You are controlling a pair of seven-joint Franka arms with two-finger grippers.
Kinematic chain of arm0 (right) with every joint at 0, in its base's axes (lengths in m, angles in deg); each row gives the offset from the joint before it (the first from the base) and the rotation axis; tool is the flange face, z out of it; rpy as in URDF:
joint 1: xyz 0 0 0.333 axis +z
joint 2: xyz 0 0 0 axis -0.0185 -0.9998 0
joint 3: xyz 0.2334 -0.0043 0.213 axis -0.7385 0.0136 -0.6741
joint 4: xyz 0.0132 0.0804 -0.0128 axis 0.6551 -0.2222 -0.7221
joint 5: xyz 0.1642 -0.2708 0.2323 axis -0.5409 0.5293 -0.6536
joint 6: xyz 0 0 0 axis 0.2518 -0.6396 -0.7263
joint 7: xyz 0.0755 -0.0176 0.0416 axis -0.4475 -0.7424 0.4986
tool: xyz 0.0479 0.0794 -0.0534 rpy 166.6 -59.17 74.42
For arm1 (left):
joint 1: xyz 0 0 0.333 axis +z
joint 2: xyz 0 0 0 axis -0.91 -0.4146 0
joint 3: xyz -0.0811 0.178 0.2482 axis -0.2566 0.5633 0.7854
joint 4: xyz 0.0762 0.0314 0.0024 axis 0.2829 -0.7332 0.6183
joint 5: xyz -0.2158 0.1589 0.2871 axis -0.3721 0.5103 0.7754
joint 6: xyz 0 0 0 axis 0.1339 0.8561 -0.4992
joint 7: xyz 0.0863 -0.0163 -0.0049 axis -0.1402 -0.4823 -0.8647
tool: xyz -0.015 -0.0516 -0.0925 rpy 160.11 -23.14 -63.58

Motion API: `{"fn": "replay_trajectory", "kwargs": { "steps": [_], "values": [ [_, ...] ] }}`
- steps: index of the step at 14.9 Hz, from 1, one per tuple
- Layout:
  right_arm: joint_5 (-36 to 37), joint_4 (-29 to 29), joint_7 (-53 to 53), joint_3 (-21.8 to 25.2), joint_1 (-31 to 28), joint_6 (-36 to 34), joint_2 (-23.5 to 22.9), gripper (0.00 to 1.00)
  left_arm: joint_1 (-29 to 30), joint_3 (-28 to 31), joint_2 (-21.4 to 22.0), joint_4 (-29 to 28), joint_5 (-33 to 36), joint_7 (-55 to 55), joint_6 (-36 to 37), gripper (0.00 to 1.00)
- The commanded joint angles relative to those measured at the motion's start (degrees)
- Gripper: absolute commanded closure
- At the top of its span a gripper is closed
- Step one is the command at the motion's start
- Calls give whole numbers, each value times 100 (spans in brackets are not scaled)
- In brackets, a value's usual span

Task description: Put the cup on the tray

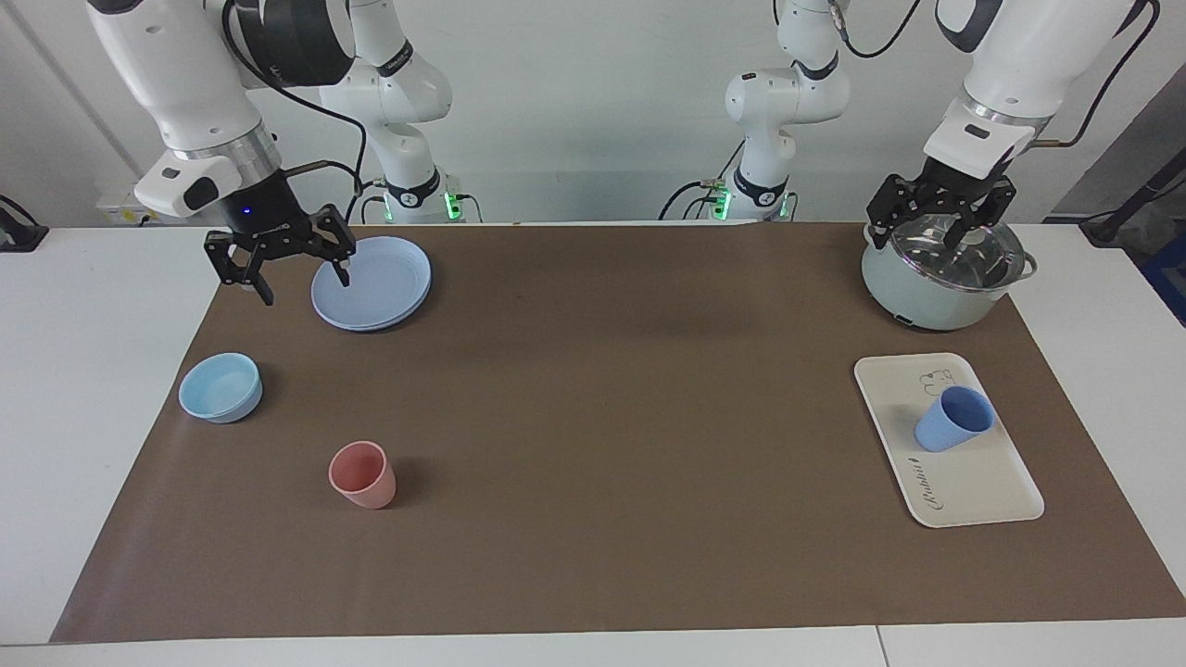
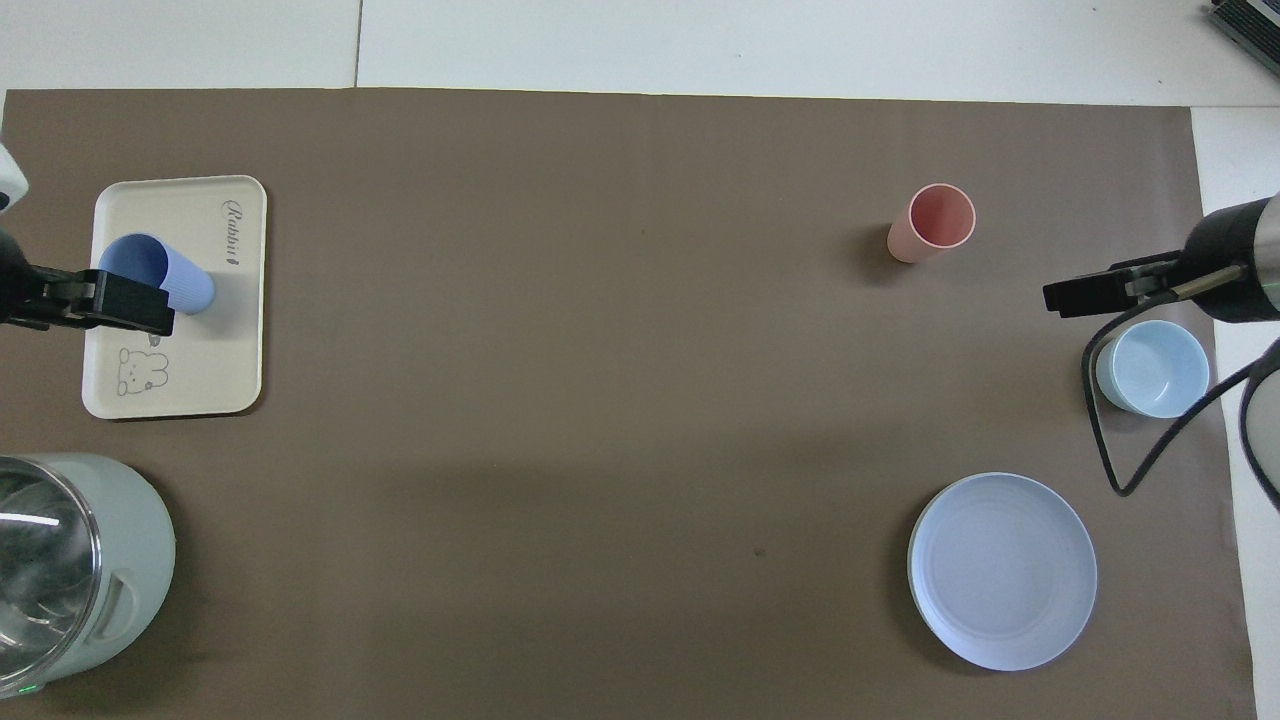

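Left gripper [image 1: 943,215] fingers apart, empty, up over the tray; right gripper [image 1: 295,264] also spread, empty, over the plate [image 1: 380,287] edge, waiting. Cup [image 1: 954,420] stands on the tray [image 1: 973,491], upright. Probably light, stiff, slick plastic: pinch across the rim or mid-wall, gently; tips easily.

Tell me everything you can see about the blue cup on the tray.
The cup is a small periwinkle-blue tumbler, tapered, without a handle, and looks like matte plastic. It stands upright, mouth up, with nothing visible inside. It rests on the cream-white tray near the bear drawing, toward the left arm's end of the table. Only the tray touches it; no end effector holds it.
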Motion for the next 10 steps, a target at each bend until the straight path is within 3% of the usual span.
{"fn": "replay_trajectory", "kwargs": {
  "steps": [1,4,10],
  "values": [
    [310,224,-1165,-68,39,-693,146,0,43,4,155,-270,-124,-40,-193,0],
    [258,690,-1650,-33,-21,-1564,164,0,0,4,68,-130,-133,-40,-80,0],
    [292,497,-1581,29,-127,-1636,322,0,-18,-5,5,-199,-274,-31,106,0]
  ]
}}
